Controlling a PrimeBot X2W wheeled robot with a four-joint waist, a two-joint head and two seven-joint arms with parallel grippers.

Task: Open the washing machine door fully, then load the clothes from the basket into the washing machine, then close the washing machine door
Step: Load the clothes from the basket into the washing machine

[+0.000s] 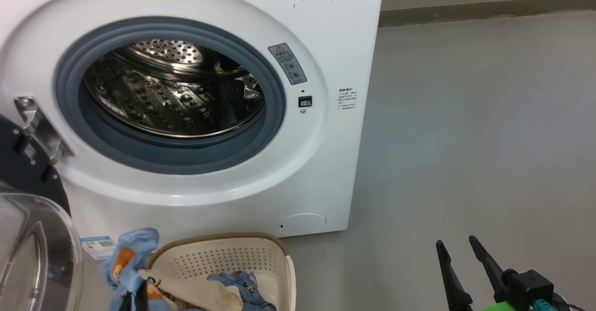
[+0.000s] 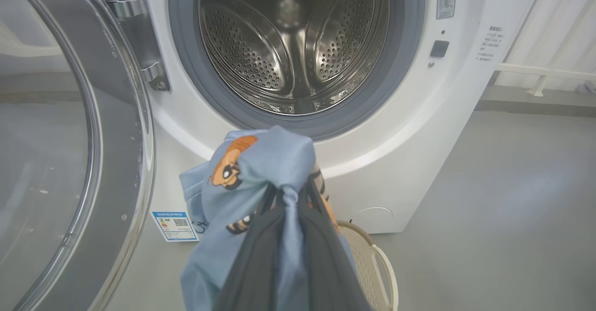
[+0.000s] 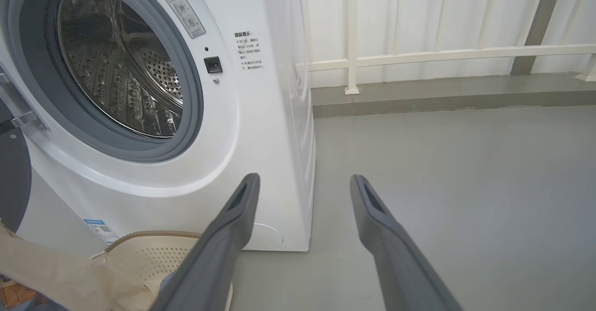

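Left gripper [image 2: 291,187] clamped near-shut on blue bear-print clothes [image 2: 260,162]; fingertips buried in fabric. Bunch hangs over left rim of basket [image 1: 219,255], below drum mouth. Basket cut off at frame bottom, cream garment [image 1: 195,292] inside. Washing machine door [image 1: 28,246] swung open to left, cropped by frame edge, glass bowl bulging outward. Washing machine [image 1: 326,22] opening faces robot. Right gripper [image 1: 456,242] spread wide, holding nothing, over floor [image 1: 465,138] right of machine.
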